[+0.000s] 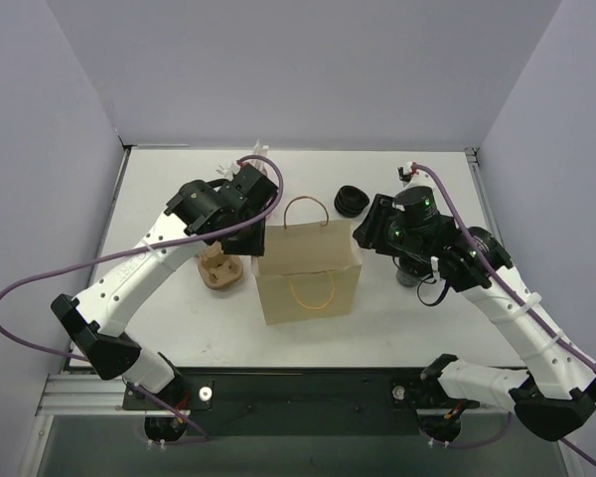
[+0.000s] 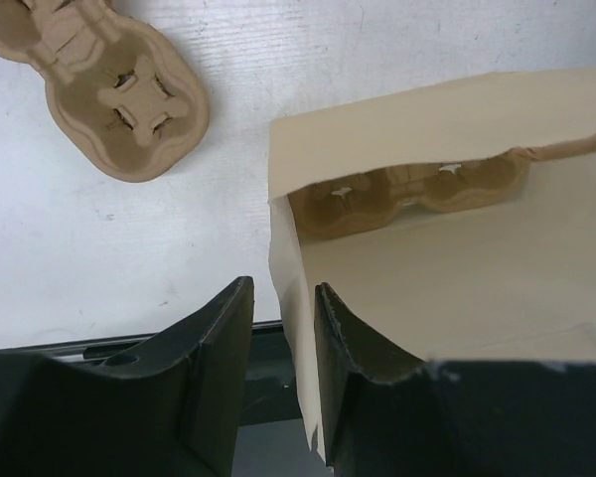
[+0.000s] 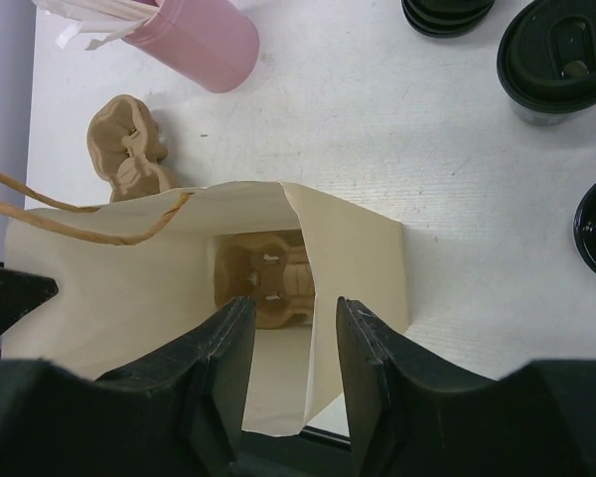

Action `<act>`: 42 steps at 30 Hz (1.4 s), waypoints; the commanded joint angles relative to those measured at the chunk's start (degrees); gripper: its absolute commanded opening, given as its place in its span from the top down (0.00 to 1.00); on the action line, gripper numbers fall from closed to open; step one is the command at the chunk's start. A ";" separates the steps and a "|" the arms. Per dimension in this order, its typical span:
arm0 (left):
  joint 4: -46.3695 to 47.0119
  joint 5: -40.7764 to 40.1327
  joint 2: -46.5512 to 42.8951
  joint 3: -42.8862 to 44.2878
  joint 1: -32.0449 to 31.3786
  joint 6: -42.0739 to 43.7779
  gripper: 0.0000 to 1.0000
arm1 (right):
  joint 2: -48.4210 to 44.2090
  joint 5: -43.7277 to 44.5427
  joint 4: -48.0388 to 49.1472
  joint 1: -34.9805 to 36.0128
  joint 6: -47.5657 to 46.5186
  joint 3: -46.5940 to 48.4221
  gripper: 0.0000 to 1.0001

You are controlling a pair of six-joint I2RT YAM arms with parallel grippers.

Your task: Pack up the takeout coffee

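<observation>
bag (image 1: 308,260) mid-counter, carrier (image 3: 266,276) seated inside | left pincer (image 2: 278,298), right pincer (image 3: 293,316): each part-open astride a bag wall, gripping nothing | lidded cup (image 3: 559,60) on counter right of bag | advice: back off rim without dragging wall; carry cup upright

1. The paper bag (image 1: 308,273) is plain kraft tan, paler cream inside; its twine handles (image 3: 99,238) are a darker brown.
2. The loose cup carrier (image 1: 220,270) is unprinted pulp brown, and so is the second carrier (image 2: 417,194) seen within the bag.
3. The tumbler (image 3: 194,40) is pink, with pale stirrers (image 3: 94,12) in it.
4. The stacked lids (image 1: 351,201) and the coffee cup (image 3: 561,60) lid are glossy black.
5. The counter (image 1: 179,328) is white.
6. The left arm (image 1: 139,268) and right arm (image 1: 521,328) are white with black joints and black jaws, trailing purple cables (image 1: 79,266); a green light (image 1: 429,206) glows on the right one.
</observation>
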 commanded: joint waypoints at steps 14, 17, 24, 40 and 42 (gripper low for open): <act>3.28 -0.41 -0.47 2.83 1.46 6.05 1.00 | 13.87 2.07 -0.41 -22.66 -12.23 12.14 0.31; 8.20 2.76 -4.77 -3.15 1.38 5.87 1.00 | 20.11 -1.26 -0.41 -26.54 -16.00 14.34 0.24; 15.50 7.69 -10.93 -10.37 1.46 4.82 1.00 | 35.30 -15.76 -2.16 -33.31 -28.30 20.93 0.16; 14.72 8.92 -7.77 -7.21 2.17 8.77 0.83 | 46.92 -17.63 -7.17 -32.27 -40.63 26.91 0.20; 14.28 8.31 -7.59 -6.77 2.17 9.12 0.70 | 47.45 -17.01 -7.17 -31.04 -41.42 27.09 0.20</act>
